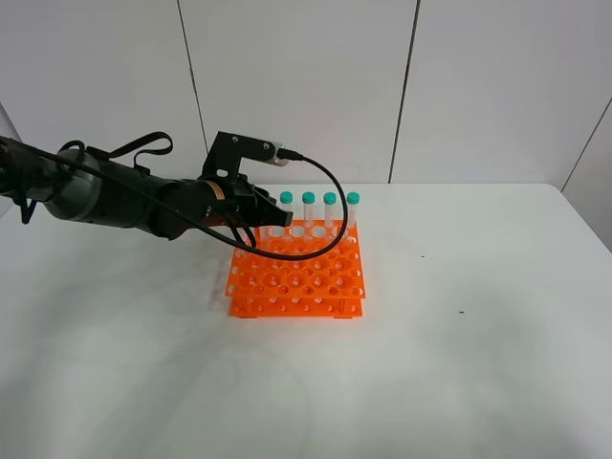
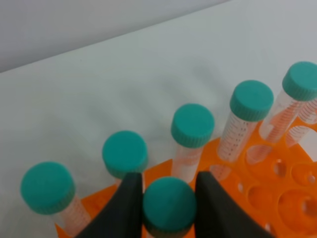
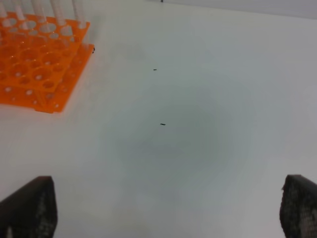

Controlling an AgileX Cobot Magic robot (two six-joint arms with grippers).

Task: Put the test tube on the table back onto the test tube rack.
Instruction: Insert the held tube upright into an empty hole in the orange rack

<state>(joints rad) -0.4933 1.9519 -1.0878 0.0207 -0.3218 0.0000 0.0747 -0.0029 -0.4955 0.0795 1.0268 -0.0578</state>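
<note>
The orange test tube rack (image 1: pixel 296 274) stands mid-table on the white table (image 1: pixel 459 373). Several teal-capped tubes (image 1: pixel 330 206) stand upright in its back row. My left gripper (image 1: pixel 251 228) hangs over the rack's back left part. In the left wrist view the left gripper (image 2: pixel 169 210) is shut on the test tube (image 2: pixel 169 203), its dark fingers (image 2: pixel 126 210) on both sides just below the teal cap. The tube stands upright, just in front of the row of tubes (image 2: pixel 192 126). Its lower end is hidden. My right gripper (image 3: pixel 163 213) is open and empty above bare table, away from the rack (image 3: pixel 39 64).
A black cable (image 1: pixel 330 206) loops from the left wrist over the rack's back row. White wall panels stand behind the table. Small dark specks (image 3: pixel 162 124) mark the tabletop right of the rack.
</note>
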